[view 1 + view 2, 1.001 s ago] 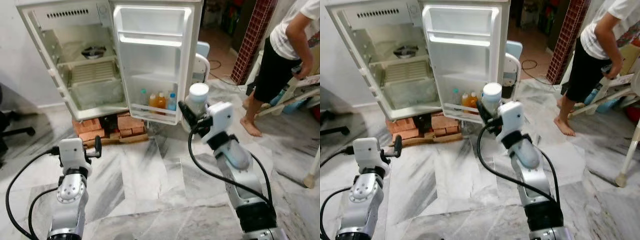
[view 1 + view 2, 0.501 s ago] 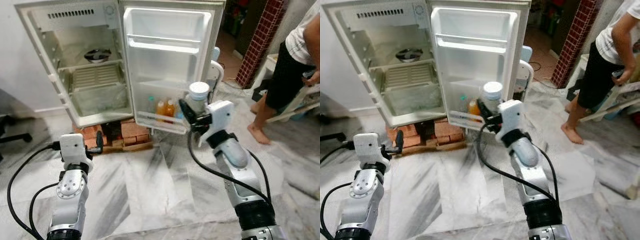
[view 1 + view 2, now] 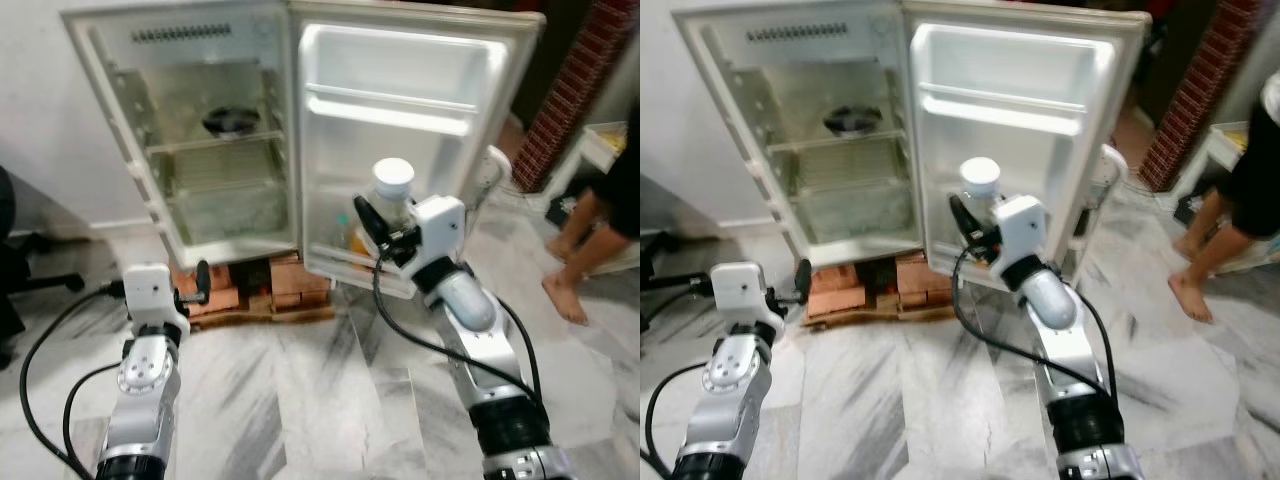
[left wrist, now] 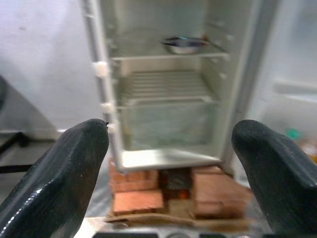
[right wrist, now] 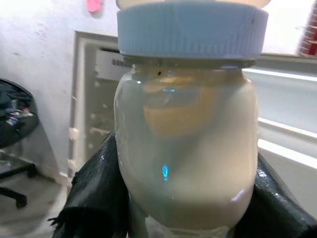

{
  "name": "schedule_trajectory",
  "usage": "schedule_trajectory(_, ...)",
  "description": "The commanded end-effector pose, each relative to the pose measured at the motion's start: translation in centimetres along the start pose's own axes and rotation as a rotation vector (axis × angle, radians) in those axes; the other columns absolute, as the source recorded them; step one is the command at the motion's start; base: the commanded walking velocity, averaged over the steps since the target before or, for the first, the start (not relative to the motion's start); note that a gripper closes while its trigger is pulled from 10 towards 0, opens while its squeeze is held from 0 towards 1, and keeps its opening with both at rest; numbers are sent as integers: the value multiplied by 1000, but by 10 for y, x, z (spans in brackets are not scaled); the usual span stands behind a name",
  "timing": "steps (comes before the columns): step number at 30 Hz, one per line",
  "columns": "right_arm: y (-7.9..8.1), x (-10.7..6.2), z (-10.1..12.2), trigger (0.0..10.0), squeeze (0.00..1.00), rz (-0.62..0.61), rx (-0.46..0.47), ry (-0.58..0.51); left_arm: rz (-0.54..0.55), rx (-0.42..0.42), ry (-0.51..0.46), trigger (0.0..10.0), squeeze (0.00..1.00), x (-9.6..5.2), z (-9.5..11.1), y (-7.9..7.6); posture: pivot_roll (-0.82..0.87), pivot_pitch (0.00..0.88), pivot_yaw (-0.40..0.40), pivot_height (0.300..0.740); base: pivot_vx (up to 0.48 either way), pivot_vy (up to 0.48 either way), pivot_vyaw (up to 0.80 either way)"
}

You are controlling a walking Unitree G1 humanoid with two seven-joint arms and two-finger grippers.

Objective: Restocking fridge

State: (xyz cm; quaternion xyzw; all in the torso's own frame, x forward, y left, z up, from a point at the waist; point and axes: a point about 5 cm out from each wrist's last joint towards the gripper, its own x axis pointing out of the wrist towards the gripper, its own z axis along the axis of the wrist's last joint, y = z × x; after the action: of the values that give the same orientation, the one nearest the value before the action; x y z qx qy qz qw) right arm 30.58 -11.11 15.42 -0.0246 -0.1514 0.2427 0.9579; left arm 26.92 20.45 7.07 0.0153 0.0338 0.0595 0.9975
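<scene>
Restocking centres on a clear glass jar with a pale blue screw lid and creamy white contents (image 3: 392, 190), held upright in the right gripper (image 3: 383, 226), whose two black fingers (image 5: 96, 188) press against the jar's opposite sides. The jar is raised in front of the open white fridge door (image 3: 420, 110), well above the door's lower shelf (image 3: 350, 258), and stays apart from it. On that lower shelf stand small bottles, one with a green cap (image 4: 293, 134) and one that looks orange, though they are blurred and partly hidden by the gripper.

Beside the door, the small white fridge (image 3: 800, 130) stands open on a stack of red bricks (image 3: 855, 285) over a marble-patterned grey floor (image 3: 320, 400). A round metal bowl (image 4: 184, 45) sits on the upper wire shelf inside; below it is a ribbed shelf over a clear drawer (image 4: 166, 124).

The left gripper (image 4: 171, 163) hangs low and forward of the robot, well apart from the fridge, its black fingers (image 4: 64, 168) spread wide with nothing between them.

At the right edge a person's bare legs (image 3: 1210, 240) stand on the floor near a dark red brick pillar (image 3: 1195, 90). A black office chair (image 3: 20, 270) shows at the left edge.
</scene>
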Motion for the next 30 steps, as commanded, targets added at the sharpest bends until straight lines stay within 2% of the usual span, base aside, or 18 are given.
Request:
schedule_trajectory(1,8,10,11,10000,0,19,-4,-58,31,10,-4,10000,0,1,2,10,71,0,-33,740,465,0,0)
schedule_trajectory(6,4,11,12,10000,0,-20,-20,-64,28,16,-3,10000,0,2,2,9,70,0,-32,740,477,0,0)
schedule_trajectory(9,-5,10,12,10000,0,-73,-47,-62,30,24,-6,10000,0,2,2,9,70,0,-32,740,477,0,0)
schedule_trajectory(18,-11,11,13,10000,0,-109,-59,-63,21,30,-1,10000,0,0,0,5,68,0,-34,740,457,0,0)
schedule_trajectory(20,-11,11,13,10000,0,-111,-43,-65,20,23,-2,10000,0,0,0,5,68,0,-34,740,439,0,0)
schedule_trajectory(22,-11,12,14,10000,0,-110,-29,-71,17,-21,-21,10000,0,0,3,3,71,0,-36,740,135,0,0)
schedule_trajectory(30,-6,19,28,10000,0,-14,76,-121,-5,-21,-19,10000,0,-3,1,-1,73,0,-38,740,0,0,0)
